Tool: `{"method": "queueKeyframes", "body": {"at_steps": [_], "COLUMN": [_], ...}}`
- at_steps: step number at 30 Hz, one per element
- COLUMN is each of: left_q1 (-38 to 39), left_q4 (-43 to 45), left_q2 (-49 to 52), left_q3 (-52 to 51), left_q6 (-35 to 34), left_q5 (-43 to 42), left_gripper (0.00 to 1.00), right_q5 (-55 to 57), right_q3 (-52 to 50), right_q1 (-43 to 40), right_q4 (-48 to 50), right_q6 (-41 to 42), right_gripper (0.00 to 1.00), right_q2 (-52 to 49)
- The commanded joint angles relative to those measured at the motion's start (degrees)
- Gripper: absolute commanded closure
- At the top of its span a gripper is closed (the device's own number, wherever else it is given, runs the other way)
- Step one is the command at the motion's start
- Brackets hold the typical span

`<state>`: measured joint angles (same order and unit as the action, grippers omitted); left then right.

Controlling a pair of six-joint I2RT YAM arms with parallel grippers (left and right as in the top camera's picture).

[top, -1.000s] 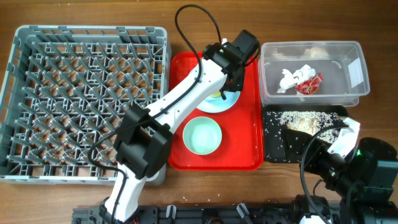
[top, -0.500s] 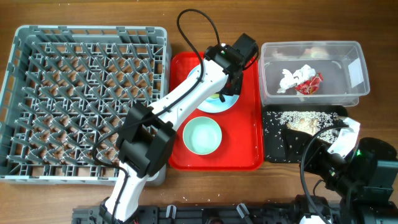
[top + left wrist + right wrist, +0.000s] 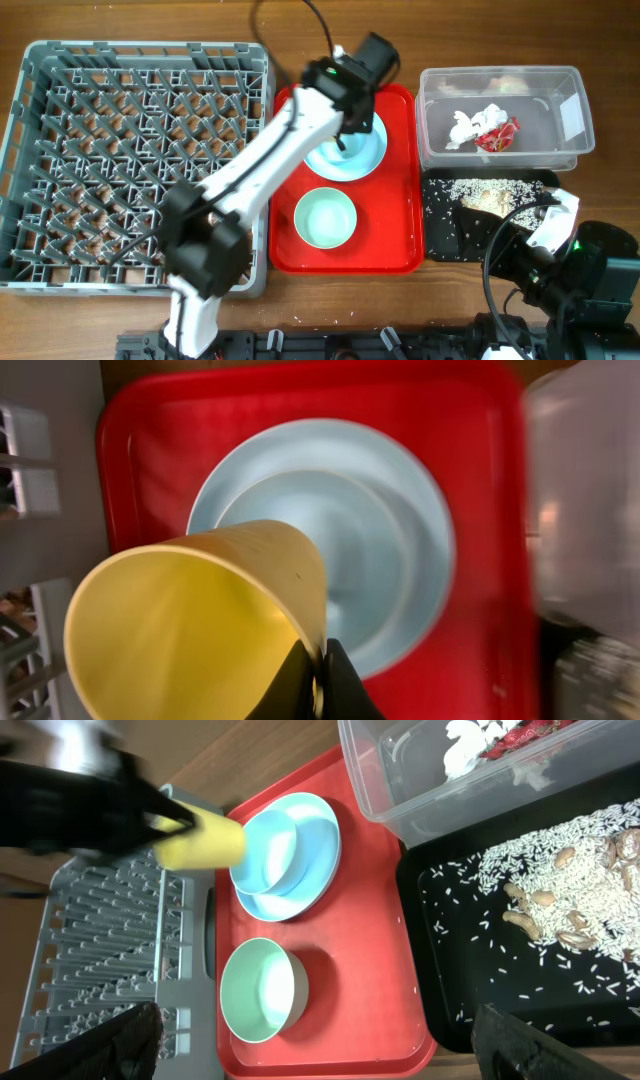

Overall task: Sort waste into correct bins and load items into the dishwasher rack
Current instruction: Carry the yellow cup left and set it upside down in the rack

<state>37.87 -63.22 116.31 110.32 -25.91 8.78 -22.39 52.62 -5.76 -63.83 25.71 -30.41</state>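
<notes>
Moved since the last frame: left gripper (image 3: 320, 678) is swinging back and left over the red rectangular plastic serving tray (image 3: 400, 250), carrying the small yellow plastic cup (image 3: 180, 620) off the plate's centre. Right arm isn't shifting.

Nearest: right gripper (image 3: 318, 1012) is hovering over the near right corner of the shallow black rectangular plastic tray (image 3: 440, 240), fingers spread wide, gripping nothing. Whitish-beige rice-like food scraps (image 3: 480, 190) are lying in that tray.

Pale green round bowl (image 3: 325, 218) is sitting upright on the red tray's near half. Behind it, light blue round plate (image 3: 358, 155) is lying flat.

Left gripper is pinching the cup's rim, with the cup tipped sideways above the plate's left side. It's probably clear of the plate, but the blur makes that hard to confirm.

Farther back: clear translucent rectangular plastic tub (image 3: 575, 120) is holding the crumpled white paper napkin (image 3: 465, 125) and the small clear-and-red plastic wrapper (image 3: 500, 135).

Large square grey plastic dishwasher rack (image 3: 140, 160) is sitting just left of the red tray.
</notes>
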Motion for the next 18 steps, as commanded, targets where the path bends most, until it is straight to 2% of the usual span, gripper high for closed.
{"method": "queueKeyframes", "body": {"at_steps": [1,3,6,10,14,18], "left_q1": [-6.84,-13.05,-24.28,-36.89,-43.54,-46.71], "left_q4": [-0.11,-0.11,-1.31,-5.05,-5.16,-4.72], "left_q2": [-11.15,-13.31,-12.79,-10.99,-9.33,-3.30], "left_q3": [2.05,2.05,2.03,1.66,-1.40,-5.42], "left_q6": [0.24,0.28,4.81,5.11,9.99,18.10], "left_q5": [-16.39,-28.22,-48.68,-57.75,-66.36,-86.64], "left_gripper": [0.96,0.96,0.96,0.96,0.96,0.96], "right_q5": [0.57,0.57,0.57,0.57,0.57,0.57], "right_q3": [0.17,0.17,0.17,0.17,0.17,0.17], "right_q1": [0.13,0.13,0.13,0.13,0.13,0.13], "right_q4": [0.15,0.15,0.15,0.17,0.17,0.15], "right_q6": [0.37,0.39,0.39,0.37,0.39,0.39], "right_gripper": [0.00,0.00,0.00,0.00,0.00,0.00], "right_q2": [0.26,0.26,0.26,0.26,0.26,0.26]}}
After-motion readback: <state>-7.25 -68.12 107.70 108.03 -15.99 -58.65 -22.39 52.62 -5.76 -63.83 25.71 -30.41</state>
